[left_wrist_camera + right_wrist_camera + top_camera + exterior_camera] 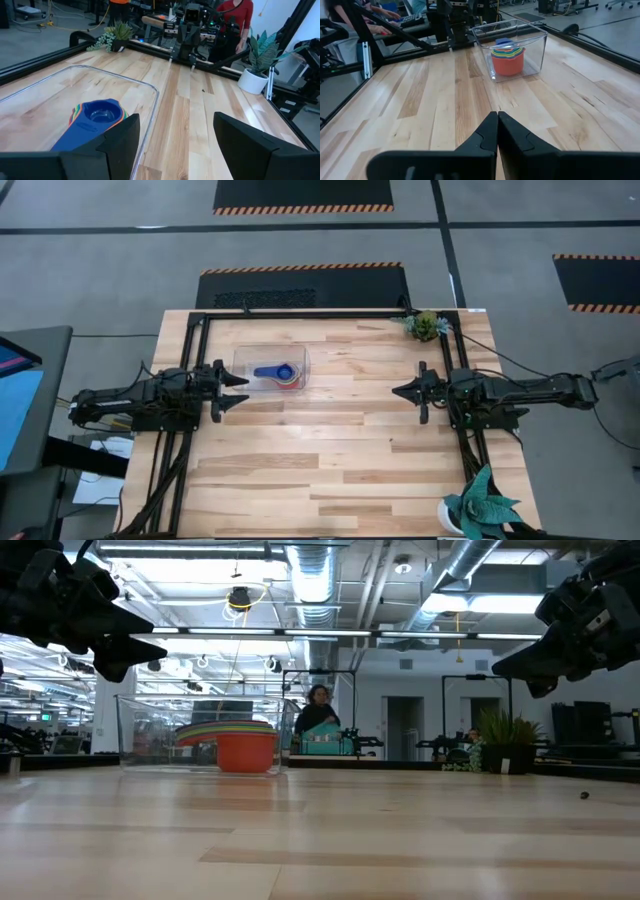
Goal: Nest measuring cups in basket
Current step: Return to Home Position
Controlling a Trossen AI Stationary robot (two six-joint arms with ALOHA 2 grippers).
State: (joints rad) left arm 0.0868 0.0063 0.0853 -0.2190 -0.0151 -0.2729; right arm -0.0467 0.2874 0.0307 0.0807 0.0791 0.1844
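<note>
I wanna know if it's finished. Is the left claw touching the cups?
Apart. The low view shows the left gripper hanging above the basket, clear of the measuring cups.

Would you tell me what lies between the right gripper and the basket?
Nothing but bare wooden table lies between the right gripper, jaws shut, and the basket; the high view and the right wrist view both show it.
</note>
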